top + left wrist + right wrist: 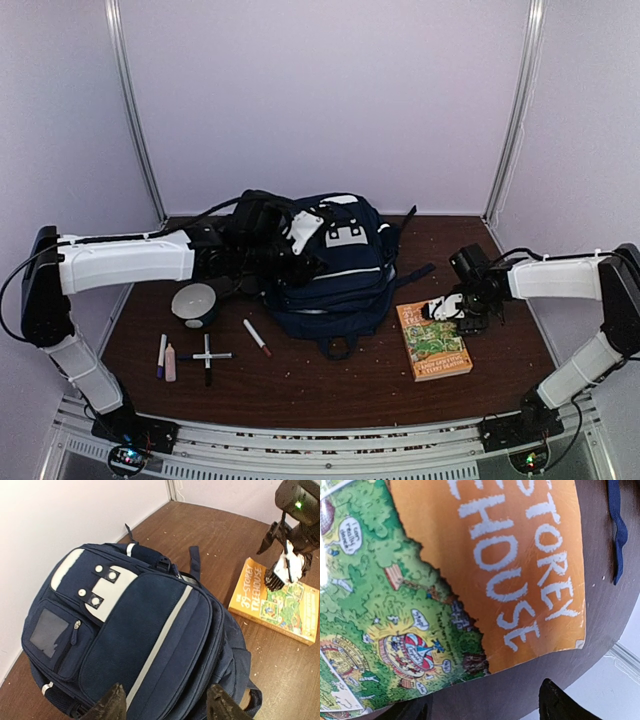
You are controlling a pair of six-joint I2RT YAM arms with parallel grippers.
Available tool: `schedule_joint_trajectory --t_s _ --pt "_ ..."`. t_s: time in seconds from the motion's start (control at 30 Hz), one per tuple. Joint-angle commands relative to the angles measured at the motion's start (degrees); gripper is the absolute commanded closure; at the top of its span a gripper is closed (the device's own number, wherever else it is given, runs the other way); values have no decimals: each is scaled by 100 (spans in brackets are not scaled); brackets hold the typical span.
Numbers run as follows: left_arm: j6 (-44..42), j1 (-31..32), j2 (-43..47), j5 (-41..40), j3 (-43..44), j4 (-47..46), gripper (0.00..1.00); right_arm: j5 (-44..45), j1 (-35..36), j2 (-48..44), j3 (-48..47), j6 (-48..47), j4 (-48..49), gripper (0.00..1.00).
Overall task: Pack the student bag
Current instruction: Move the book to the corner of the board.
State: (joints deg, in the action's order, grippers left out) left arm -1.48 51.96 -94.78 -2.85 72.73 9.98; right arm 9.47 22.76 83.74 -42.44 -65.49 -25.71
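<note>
The student bag [335, 268] is a navy backpack with white stripes and patches, lying slightly open at mid-table. My left gripper [284, 260] hovers over its left side. In the left wrist view its jaws [165, 707] stand open above the bag's front panel [145, 625], with nothing held. An orange and green book [434, 340] lies flat to the right of the bag. My right gripper [456, 308] hangs open just over the book's far edge. The right wrist view shows the book cover [470, 575] close below that gripper [482, 711], which holds nothing.
Left of the bag stands a white and dark bowl [195, 303]. A white marker [256, 337] lies in front of the bag, and several pens and markers [190, 357] lie near the front left. A blue strap [616, 530] trails on the table beside the book.
</note>
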Motion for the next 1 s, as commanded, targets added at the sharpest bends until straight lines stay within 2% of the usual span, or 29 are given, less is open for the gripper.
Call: schedule_joint_trajectory --t_s 0.0,0.13,0.27,0.37,0.47,0.57,0.7,0.83,0.97 --pt "102 20 293 -363 -114 -18 42 -416 165 253 -372 734 222 27" --pt "358 15 333 -180 32 140 41 -288 61 278 -580 991 178 27" --pt "920 64 61 691 485 377 40 -253 -342 -130 -687 1203 12 25" --pt "996 302 -224 441 982 770 37 -252 -615 -479 -886 1455 -258 24" --pt "1345 349 -425 442 1194 701 35 -400 -783 -803 -1156 2229 -454 23" --pt "1613 349 -685 685 1310 417 35 -1024 -910 -817 -1582 3251 -908 23" --pt "1710 352 -1155 1278 1641 253 39 -2554 -1101 -286 -2154 4405 -1666 26" --pt "1649 365 -1555 1854 1990 277 44 -3682 -1282 282 -2239 4857 -1896 36" --pt "1232 464 -1866 2037 2176 537 45 -4143 -1514 683 -2143 5055 -1837 44"
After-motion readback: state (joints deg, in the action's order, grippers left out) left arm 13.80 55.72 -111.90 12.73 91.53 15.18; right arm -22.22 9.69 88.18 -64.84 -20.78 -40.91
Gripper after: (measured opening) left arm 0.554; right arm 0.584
